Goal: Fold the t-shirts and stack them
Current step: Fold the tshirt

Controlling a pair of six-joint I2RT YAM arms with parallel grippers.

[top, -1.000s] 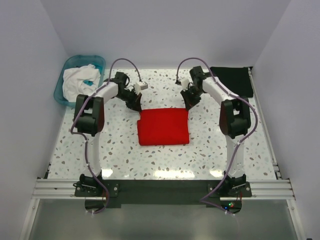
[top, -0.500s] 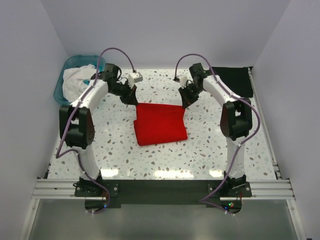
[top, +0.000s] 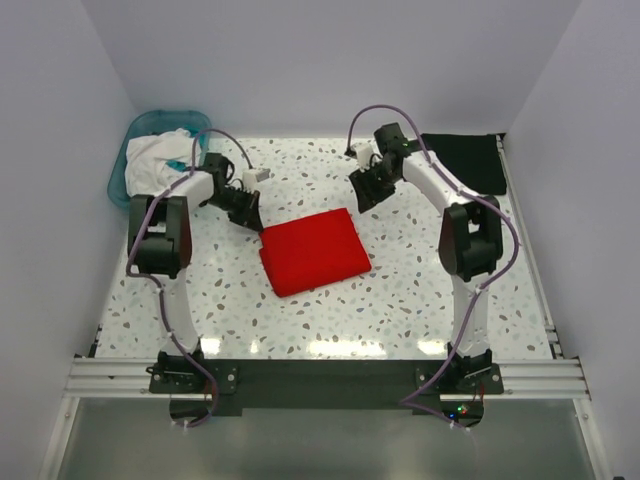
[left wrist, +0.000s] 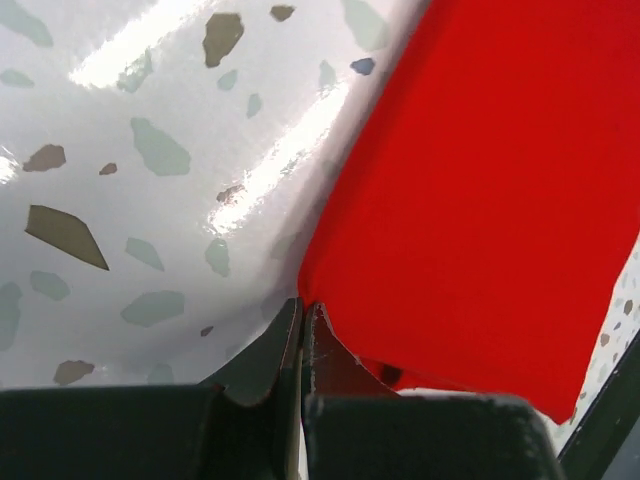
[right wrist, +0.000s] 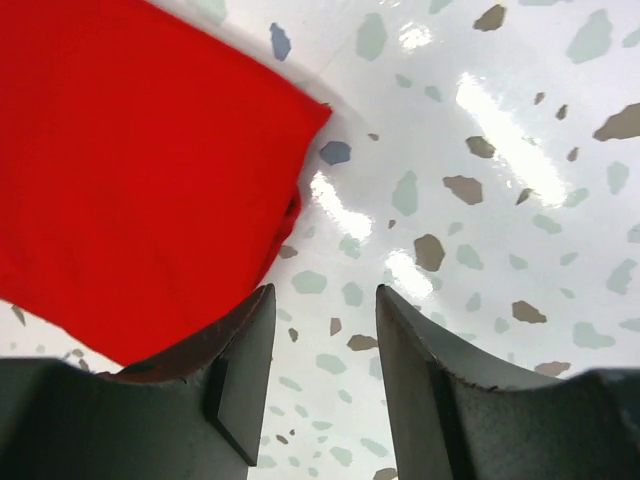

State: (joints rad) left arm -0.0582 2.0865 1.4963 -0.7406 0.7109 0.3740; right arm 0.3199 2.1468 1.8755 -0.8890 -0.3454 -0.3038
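The red t-shirt (top: 312, 250) lies folded as a rectangle at mid-table, turned slightly askew. My left gripper (top: 248, 213) is shut on its far left corner; in the left wrist view the jaws (left wrist: 303, 312) pinch the edge of the red cloth (left wrist: 480, 180) low over the table. My right gripper (top: 363, 195) is open and empty just past the shirt's far right corner; the right wrist view shows the fingers (right wrist: 325, 295) apart over bare table, with the red shirt (right wrist: 140, 170) to their left. The black t-shirt (top: 465, 160) lies flat and folded at the back right.
A teal basin (top: 137, 135) holding white cloth (top: 160, 160) stands at the back left corner, close behind the left arm. White walls close in the table on the left, back and right. The arm bases sit on the rail at the near edge.
The red shirt has slid left and turned, settling flat. My left gripper pulled its corner leftward. My right gripper has let go of the far right corner and stands open.
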